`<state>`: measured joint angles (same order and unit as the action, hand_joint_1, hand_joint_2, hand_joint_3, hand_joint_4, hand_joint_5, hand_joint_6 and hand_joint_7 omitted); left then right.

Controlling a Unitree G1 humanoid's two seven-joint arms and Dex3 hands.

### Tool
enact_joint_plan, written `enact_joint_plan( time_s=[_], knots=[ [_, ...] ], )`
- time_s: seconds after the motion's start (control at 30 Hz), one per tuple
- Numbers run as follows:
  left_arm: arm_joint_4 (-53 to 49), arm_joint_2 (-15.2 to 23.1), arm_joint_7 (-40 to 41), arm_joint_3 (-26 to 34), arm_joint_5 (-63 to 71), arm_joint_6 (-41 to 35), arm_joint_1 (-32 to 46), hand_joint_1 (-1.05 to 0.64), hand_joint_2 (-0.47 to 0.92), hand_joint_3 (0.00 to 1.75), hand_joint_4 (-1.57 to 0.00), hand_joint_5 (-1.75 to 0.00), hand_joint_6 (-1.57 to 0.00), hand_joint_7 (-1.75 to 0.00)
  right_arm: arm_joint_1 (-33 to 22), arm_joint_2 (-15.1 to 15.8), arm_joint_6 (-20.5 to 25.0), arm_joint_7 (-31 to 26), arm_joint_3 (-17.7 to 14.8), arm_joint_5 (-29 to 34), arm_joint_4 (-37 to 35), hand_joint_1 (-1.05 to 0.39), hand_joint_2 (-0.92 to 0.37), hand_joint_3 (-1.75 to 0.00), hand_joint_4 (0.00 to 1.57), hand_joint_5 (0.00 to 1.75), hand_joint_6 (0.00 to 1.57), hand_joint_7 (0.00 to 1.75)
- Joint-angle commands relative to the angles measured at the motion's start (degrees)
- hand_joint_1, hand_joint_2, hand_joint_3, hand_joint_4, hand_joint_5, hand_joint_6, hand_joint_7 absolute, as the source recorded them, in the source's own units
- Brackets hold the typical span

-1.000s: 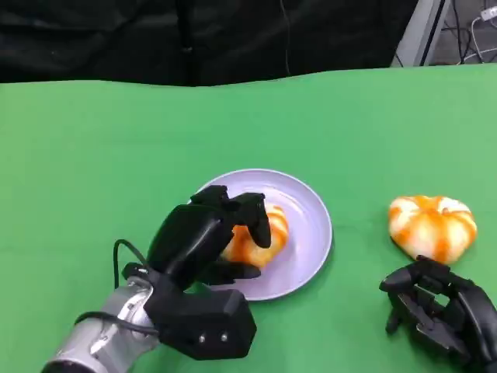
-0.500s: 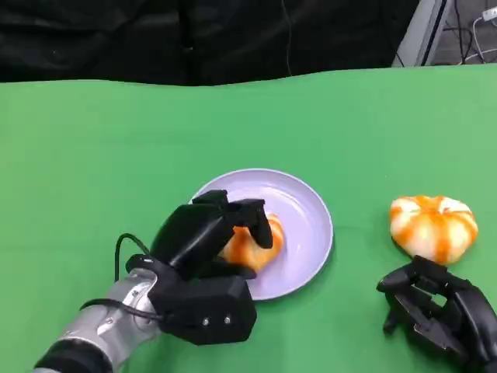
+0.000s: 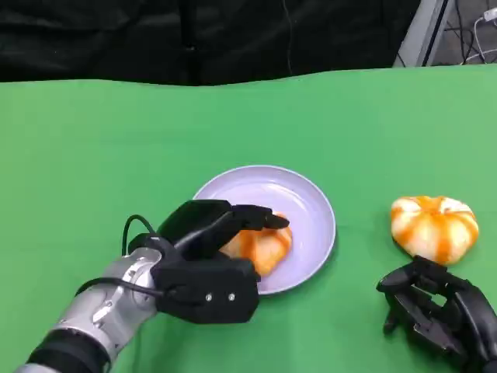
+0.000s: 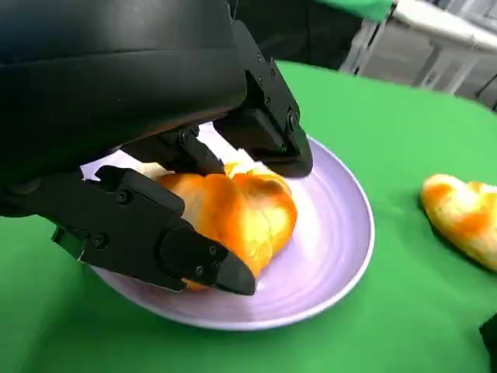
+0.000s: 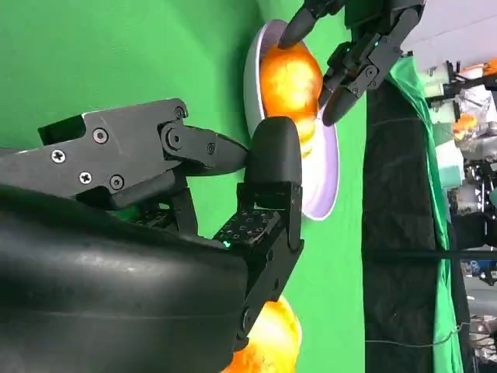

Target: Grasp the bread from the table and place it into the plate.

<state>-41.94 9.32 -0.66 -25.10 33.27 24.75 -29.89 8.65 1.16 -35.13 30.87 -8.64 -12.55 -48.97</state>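
Observation:
An orange-and-white bread (image 3: 266,245) lies in the lilac plate (image 3: 311,206) at the table's middle. My left hand (image 3: 203,260) hovers over the plate's near-left side, its fingers stretched out flat above the bread and its thumb below, spread apart from it. In the left wrist view the bread (image 4: 245,217) lies on the plate (image 4: 338,260) between the spread fingers (image 4: 268,140) and the thumb. A second bread (image 3: 433,225) lies on the cloth at the right. My right hand (image 3: 436,315) rests just in front of it, fingers loosely bent, holding nothing.
The green cloth (image 3: 116,155) covers the whole table, with a black backdrop behind its far edge. The right wrist view shows the plate (image 5: 326,186) with its bread (image 5: 289,78), the left hand's fingers (image 5: 361,54) around it, and the second bread (image 5: 268,338).
The left hand's fingers have uncurled from the bread and now stretch flat above it. The bread stays on the plate. The right hand has not moved.

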Motion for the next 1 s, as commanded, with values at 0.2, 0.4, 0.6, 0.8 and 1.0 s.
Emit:
enact_joint_plan(
  time_s=[0.2, 0.4, 0.6, 0.8, 1.0],
  knots=[
    [8.4, 2.7, -8.3, 2.6, -5.2, -5.4, 3.4, -0.75, 0.92, 0.52, -0.35, 0.0, -0.27, 0.0, -0.5, 0.7, 0.0, -0.5, -0.3, -0.1, -0.3, -0.24, -0.92, -0.48, 0.63, 1.72, 0.74, 1.1],
    [14.0, 1.6, -12.7, 8.2, -16.4, -6.0, 7.4, -0.85, 0.92, 0.68, -0.32, -0.01, -0.27, -0.01, -0.4, 0.7, 0.0, -0.2, -0.3, -0.2, -0.4, -0.23, -0.92, -0.49, 0.63, 1.72, 0.74, 1.09],
    [23.2, 0.2, -15.7, 13.1, -26.4, -9.2, 12.3, -0.81, 0.92, 0.66, -0.37, -0.03, -0.32, -0.02, -0.3, 0.6, -0.1, -0.3, -0.3, -0.2, -0.5, -0.25, -0.92, -0.48, 0.63, 1.72, 0.74, 1.09],
    [33.3, -4.8, -19.1, 21.5, -46.2, -12.5, 19.2, -0.73, 0.92, 0.54, -0.47, -0.04, -0.39, -0.03, 0.0, 0.7, 0.2, 0.3, -0.5, -0.5, -1.0, -0.25, -0.92, -0.48, 0.63, 1.73, 0.74, 1.09],
    [38.9, -6.6, -19.4, 27.5, -55.5, -14.6, 24.9, -0.79, 0.92, 0.45, -0.6, -0.05, -0.49, -0.03, 0.0, 0.7, 0.2, 0.0, -0.6, -0.4, -0.8, -0.24, -0.92, -0.48, 0.61, 1.72, 0.74, 1.08]
  ],
)
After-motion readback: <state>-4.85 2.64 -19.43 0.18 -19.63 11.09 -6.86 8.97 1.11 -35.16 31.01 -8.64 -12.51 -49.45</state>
